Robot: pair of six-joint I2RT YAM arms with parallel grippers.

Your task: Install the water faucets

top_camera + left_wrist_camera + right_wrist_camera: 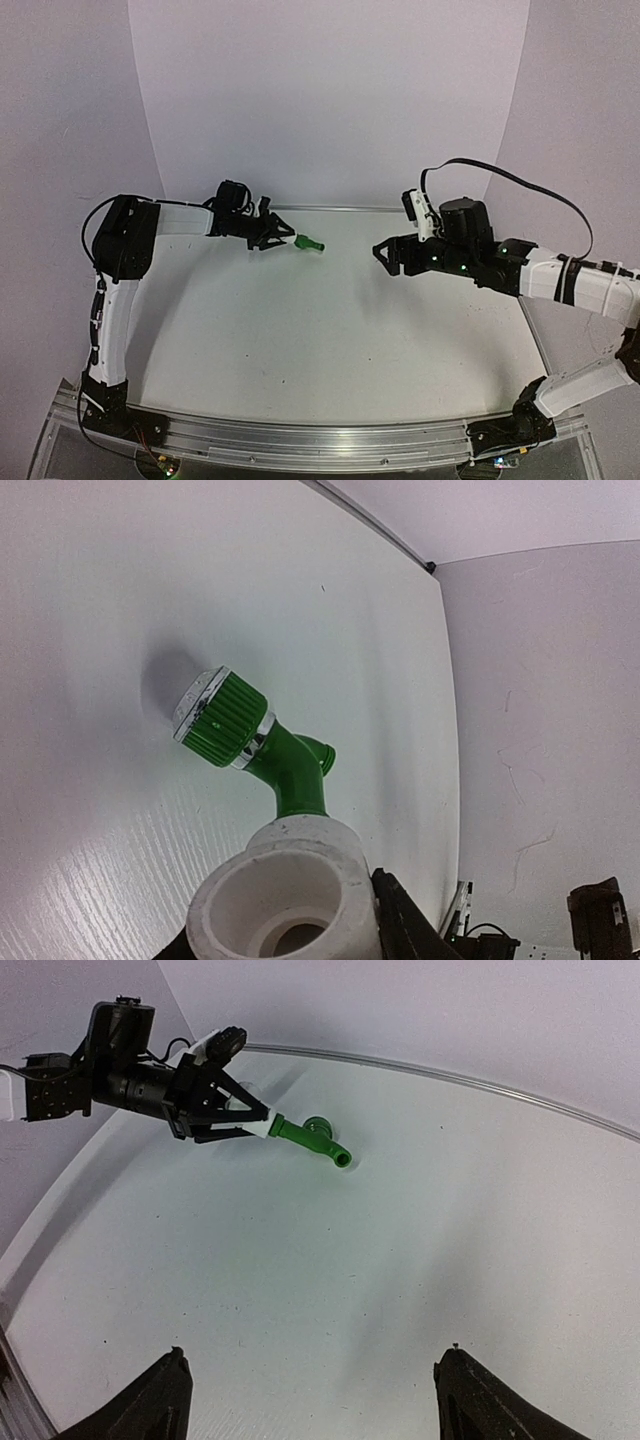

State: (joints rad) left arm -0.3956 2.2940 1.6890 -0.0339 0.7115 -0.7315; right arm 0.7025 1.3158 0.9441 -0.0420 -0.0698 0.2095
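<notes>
The left gripper (272, 238) is clamping its 2 fingers (402, 928) on the white fitting (290, 890). The green tap (309, 243) is sticking out of that fitting's front end, its ribbed knob and bent spout hanging just over the table (330, 340) near the far edge. The right gripper (383, 252) is hovering well apart to the right, jaws spread wide and gripping nothing.
</notes>
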